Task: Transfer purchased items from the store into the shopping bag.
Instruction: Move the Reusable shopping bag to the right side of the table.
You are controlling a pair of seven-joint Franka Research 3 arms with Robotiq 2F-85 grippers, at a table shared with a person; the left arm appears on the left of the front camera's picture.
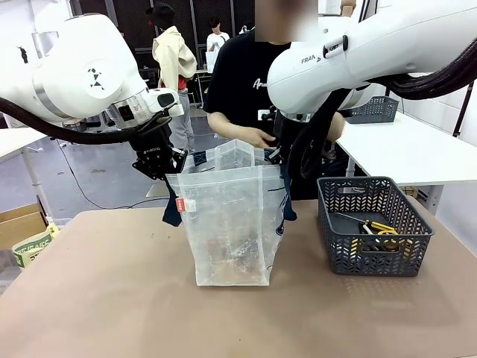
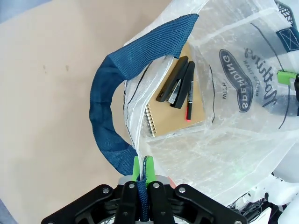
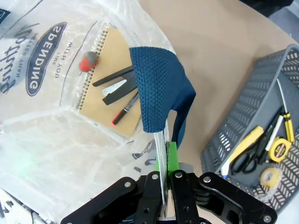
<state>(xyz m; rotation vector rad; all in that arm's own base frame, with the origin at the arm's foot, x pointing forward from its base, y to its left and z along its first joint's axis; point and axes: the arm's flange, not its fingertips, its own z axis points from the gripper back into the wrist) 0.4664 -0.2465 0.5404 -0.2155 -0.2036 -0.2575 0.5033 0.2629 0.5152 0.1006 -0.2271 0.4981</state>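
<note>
The shopping bag [image 1: 231, 216], translucent white with navy straps, stands upright mid-table with its mouth held wide. My left gripper [image 1: 170, 170] is shut on the bag's left rim at the strap [image 2: 112, 98]; the left wrist view shows its gripper [image 2: 142, 162] pinching that edge. My right gripper [image 1: 277, 156] is shut on the right rim, seen close in the right wrist view [image 3: 166, 150] beside the other strap [image 3: 161, 93]. Inside the bag lie a brown spiral notebook [image 2: 180, 109], a black stapler [image 2: 172, 85] and a pen [image 2: 189, 95]. The store [image 1: 373, 224], a dark grey lattice basket, holds a yellow-handled cutter [image 3: 245, 142], a tape measure [image 3: 279, 149] and a tape roll [image 3: 268, 176].
A person stands at the far side with a hand [image 1: 257, 138] near the bag's far rim. A second grey basket [image 1: 376, 110] sits on a white table at the back right. A cardboard box [image 1: 22, 235] stands off the table's left edge.
</note>
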